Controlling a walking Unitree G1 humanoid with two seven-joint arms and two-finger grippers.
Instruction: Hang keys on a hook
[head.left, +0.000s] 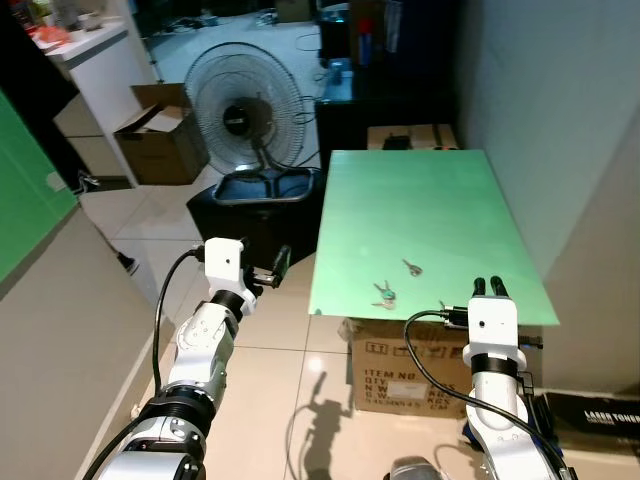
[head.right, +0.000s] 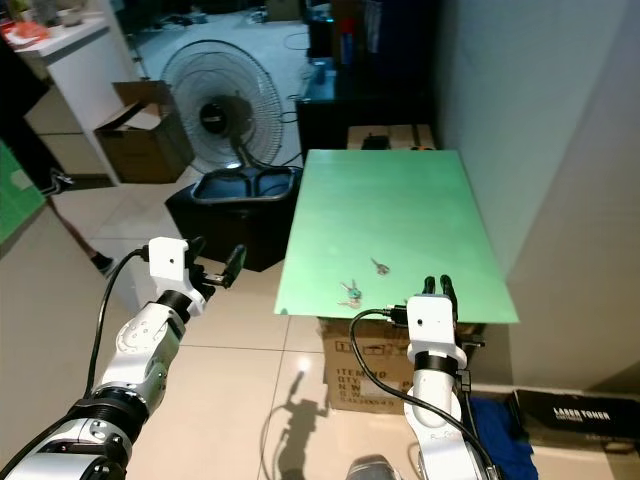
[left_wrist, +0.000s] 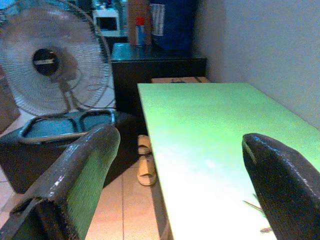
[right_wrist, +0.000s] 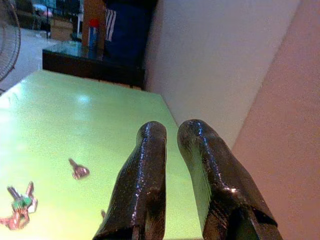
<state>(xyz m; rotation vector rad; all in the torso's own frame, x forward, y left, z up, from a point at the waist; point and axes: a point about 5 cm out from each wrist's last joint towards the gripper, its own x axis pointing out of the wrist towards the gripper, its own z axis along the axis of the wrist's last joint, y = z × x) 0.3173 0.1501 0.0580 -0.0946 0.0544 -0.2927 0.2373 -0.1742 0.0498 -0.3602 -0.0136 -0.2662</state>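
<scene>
The right tool (head.left: 493, 287), two long black fingers (right_wrist: 145, 175) drawn nearly together with only a thin gap between them, holds nothing and hovers over the near right edge of the flat pale-green desk (head.left: 440, 200). Ahead of it and to its left, near the desk's front edge, lies a small bunch of metal keys with a green and reddish tag (head.left: 384, 294). A single small silver key (head.left: 411, 267) rests a little farther in, apart from the bunch. Neither touches the tool.

The left tool (head.left: 270, 267) is held out over the tiled floor, beside the desk's left edge, with its black fingers (left_wrist: 75, 180) spread wide and nothing between them. Beyond it stands a round wire-guarded pedestal fan (head.left: 245, 115) on a dark base, and past that an open brown cardboard box (head.left: 160, 130). Under the near end of the desk sits a printed brown cardboard carton (head.left: 400, 370). A plain grey wall (head.left: 560, 150) runs along the desk's right side.
</scene>
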